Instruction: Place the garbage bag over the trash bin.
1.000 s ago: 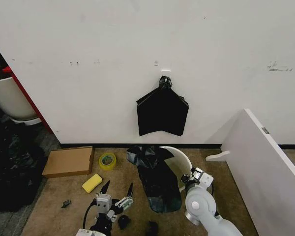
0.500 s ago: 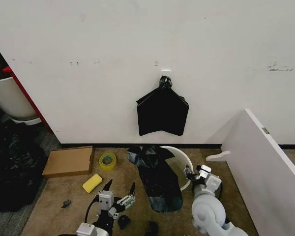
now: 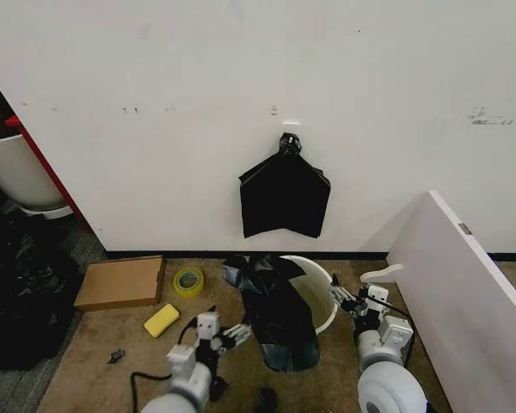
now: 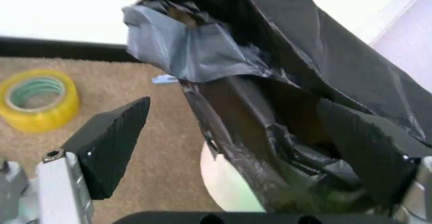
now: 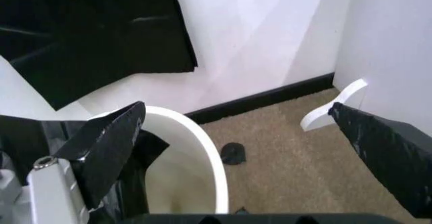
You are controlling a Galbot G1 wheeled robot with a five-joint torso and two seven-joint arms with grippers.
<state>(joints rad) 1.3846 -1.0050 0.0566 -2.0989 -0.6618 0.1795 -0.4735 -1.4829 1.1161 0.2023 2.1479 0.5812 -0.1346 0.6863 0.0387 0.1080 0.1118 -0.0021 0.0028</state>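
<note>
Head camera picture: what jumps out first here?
A glossy garbage bag drapes over the left side of the cream trash bin on the floor by the wall. The left gripper and right gripper flank it, both open. Above, a flat black bundle hangs on the wall.

A bare storage or test room is suggested: scuffed white wall (image 3: 155, 103), worn tan carpet floor (image 3: 95, 353), flat brown cardboard box (image 3: 120, 282), yellow tape roll (image 3: 187, 281), leaning white board (image 3: 464, 292).
</note>
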